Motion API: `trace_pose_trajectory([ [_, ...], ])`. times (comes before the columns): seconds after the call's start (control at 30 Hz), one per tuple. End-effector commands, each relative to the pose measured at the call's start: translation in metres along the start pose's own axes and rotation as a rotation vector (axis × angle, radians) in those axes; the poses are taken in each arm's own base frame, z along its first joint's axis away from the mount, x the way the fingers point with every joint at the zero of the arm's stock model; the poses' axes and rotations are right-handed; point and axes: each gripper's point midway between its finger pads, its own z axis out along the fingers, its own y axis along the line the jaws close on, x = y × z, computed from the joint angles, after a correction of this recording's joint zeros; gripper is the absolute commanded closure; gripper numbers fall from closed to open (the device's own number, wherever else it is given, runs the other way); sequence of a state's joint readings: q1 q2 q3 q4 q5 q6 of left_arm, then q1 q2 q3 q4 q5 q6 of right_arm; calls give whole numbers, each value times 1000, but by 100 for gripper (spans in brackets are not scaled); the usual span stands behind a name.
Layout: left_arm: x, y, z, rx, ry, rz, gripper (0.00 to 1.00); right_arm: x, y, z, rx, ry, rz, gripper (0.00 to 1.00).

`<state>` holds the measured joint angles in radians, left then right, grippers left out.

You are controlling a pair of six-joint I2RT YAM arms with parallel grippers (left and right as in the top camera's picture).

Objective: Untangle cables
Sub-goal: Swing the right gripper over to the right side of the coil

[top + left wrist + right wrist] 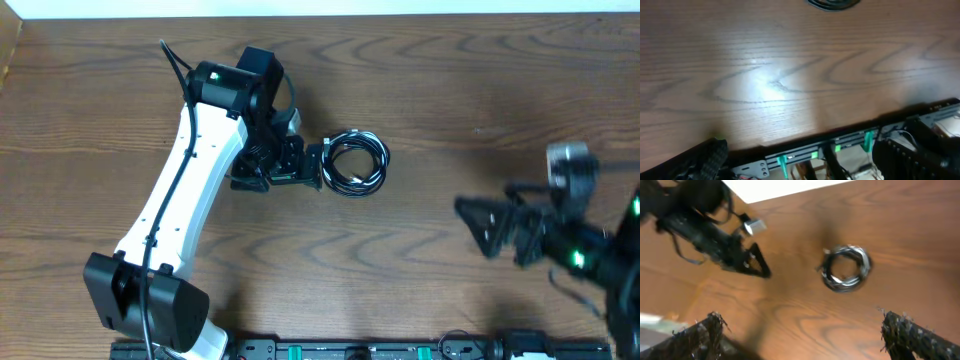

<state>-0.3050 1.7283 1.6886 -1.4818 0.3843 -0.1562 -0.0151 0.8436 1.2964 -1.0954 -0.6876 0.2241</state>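
The cables lie as one small coiled bundle of black and white cord on the wooden table, right of centre-left. My left gripper is right next to the coil's left side and looks open and empty. In the left wrist view only the coil's edge shows at the top, and the fingers sit far apart at the bottom corners. My right gripper is open and empty, well right of the coil and blurred. The right wrist view shows the coil ahead of the wide-open fingers.
The left arm's white link crosses the table's left side, and it shows dark in the right wrist view. A black rail with green clips runs along the front edge. The table's back edge is beyond the coil.
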Motion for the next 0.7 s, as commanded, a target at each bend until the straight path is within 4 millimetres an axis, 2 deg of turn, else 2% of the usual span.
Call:
trace_pose_trajectory([
  [0.0, -3, 12, 2, -69, -9, 13, 2, -14, 14, 14, -137, 33, 77, 6],
  [0.07, -4, 11, 2, -66, -15, 15, 2, -17, 6, 26, -132, 55, 89, 12],
  [0.17, -6, 11, 2, -65, -23, 18, 2, -14, -9, 46, -90, 116, 127, 27],
  [0.23, -6, 11, 2, -65, -23, 18, 2, -11, -20, 62, -48, 157, 138, 47],
  [0.27, -6, 11, 2, -65, -22, 18, 2, -10, -27, 70, -21, 174, 141, 51],
  [0.33, -6, 11, 2, -65, -23, 18, 2, -7, -42, 90, 42, 209, 154, 52],
  [0.37, -6, 11, 2, -65, -23, 18, 2, -1, -51, 106, 84, 250, 155, 52],
  [0.4, -6, 11, 2, -65, -23, 18, 2, 4, -56, 115, 106, 281, 155, 49],
  [0.5, -6, 11, 2, -65, -23, 18, 2, 26, -68, 143, 170, 392, 151, 48],
  [0.57, -6, 11, 2, -65, -23, 18, 2, 44, -76, 155, 239, 509, 135, 47],
  [0.67, -6, 11, 2, -65, -23, 18, 2, 57, -83, 156, 320, 608, 94, 40],
])
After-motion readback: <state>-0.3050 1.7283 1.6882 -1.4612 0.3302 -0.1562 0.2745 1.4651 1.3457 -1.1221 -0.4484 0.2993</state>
